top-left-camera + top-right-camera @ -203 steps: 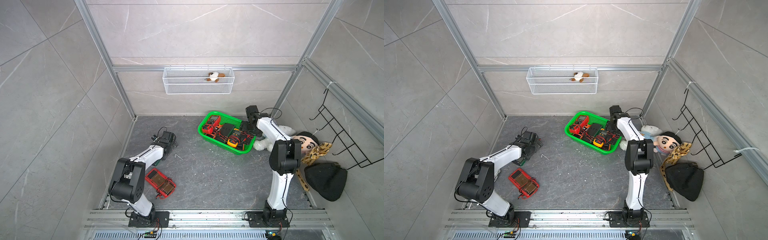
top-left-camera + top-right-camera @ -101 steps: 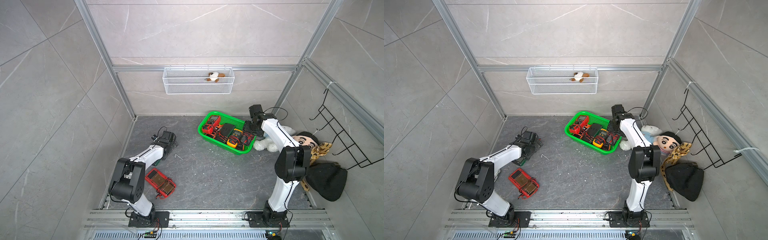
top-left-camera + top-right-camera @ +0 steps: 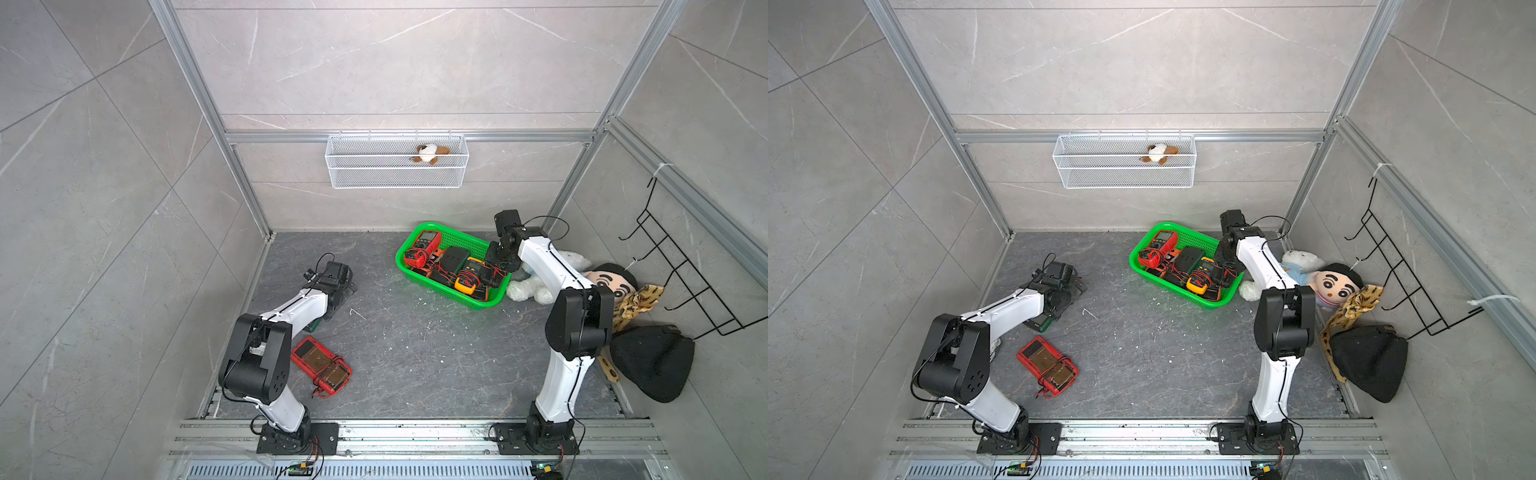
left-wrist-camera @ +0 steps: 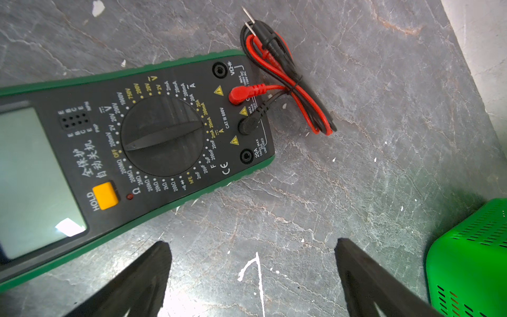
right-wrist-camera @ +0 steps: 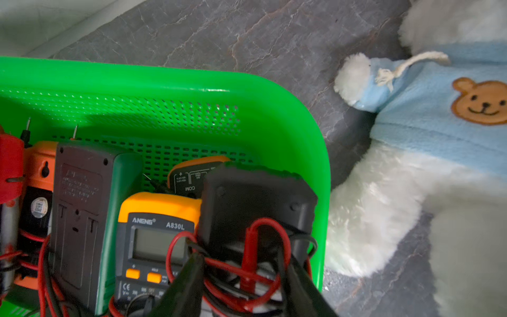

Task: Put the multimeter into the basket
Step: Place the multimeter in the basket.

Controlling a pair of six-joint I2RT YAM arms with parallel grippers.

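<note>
Your right end effector (image 5: 241, 258) has narrowed around the red leads (image 5: 251, 247) of a dark meter (image 5: 255, 197) already in the basket (image 5: 274, 90); whether it pinches them is unclear. Meanwhile the left end effector (image 4: 252, 243) hangs spread just beside the green multimeter (image 4: 153, 137), which lies on the table (image 4: 356, 164), likely your next pick.

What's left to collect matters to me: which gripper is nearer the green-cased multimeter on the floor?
Left. The left gripper hangs just beside the green-cased multimeter; the right gripper is far off, at the green basket's end.
</note>
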